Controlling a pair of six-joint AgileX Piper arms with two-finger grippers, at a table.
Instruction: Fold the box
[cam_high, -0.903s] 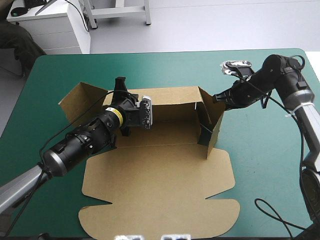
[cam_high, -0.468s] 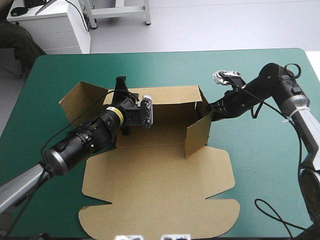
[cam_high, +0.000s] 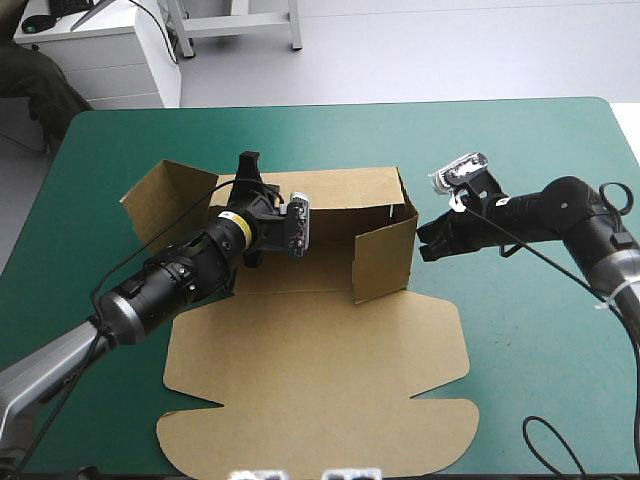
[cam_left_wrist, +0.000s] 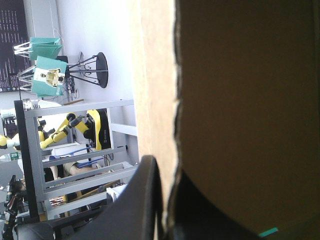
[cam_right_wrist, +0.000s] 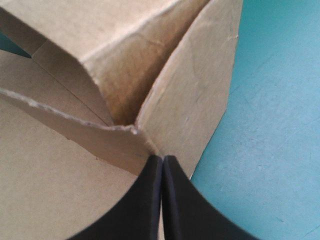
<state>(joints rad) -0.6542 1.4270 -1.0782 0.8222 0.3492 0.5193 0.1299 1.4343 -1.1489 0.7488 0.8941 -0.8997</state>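
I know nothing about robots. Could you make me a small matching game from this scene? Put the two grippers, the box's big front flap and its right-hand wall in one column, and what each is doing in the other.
Things:
1. left gripper
2. right gripper
3. lid flap
4. right side wall

States:
A. lies flat on the teal-green cover
B. fingers shut together, tips at the outside of the box
C. stands upright
D. fingers shut on the back wall

Pairs: 1-D, 2-B, 3-A, 4-C.
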